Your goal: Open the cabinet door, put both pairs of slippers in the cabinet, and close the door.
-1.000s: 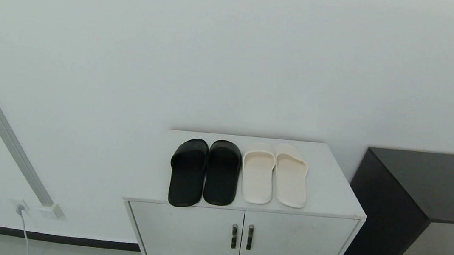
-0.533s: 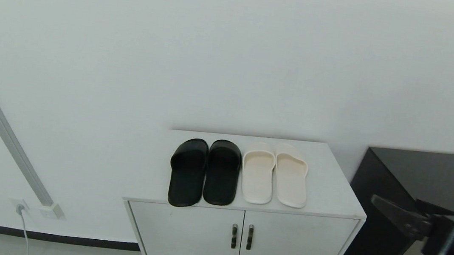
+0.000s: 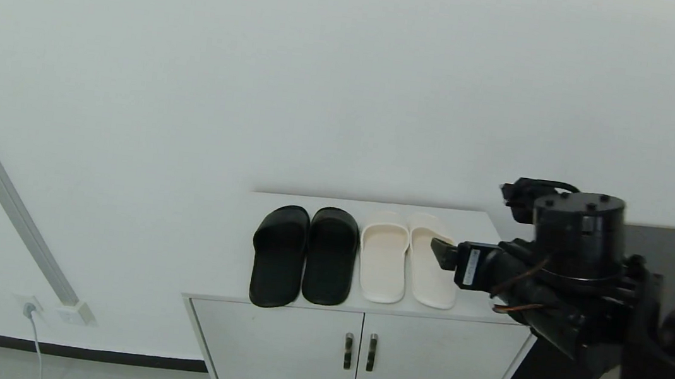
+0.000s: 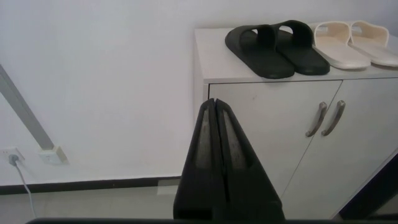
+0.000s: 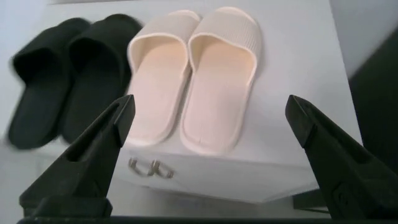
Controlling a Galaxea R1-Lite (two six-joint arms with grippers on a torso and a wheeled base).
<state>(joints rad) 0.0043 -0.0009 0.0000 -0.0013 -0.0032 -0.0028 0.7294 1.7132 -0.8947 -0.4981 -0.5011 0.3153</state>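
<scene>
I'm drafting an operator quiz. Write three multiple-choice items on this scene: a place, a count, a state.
1. Where do the white slippers lie?
A) on the floor
B) on the cabinet top, beside the black slippers
C) inside the cabinet
2. How many slippers are there?
A) two
B) three
C) four
3. The cabinet doors are:
A) both shut
B) one open
C) both open
Answers: 1 B, both pairs lie on top; 2 C, two black, two white; 3 A, both sit flush.
</scene>
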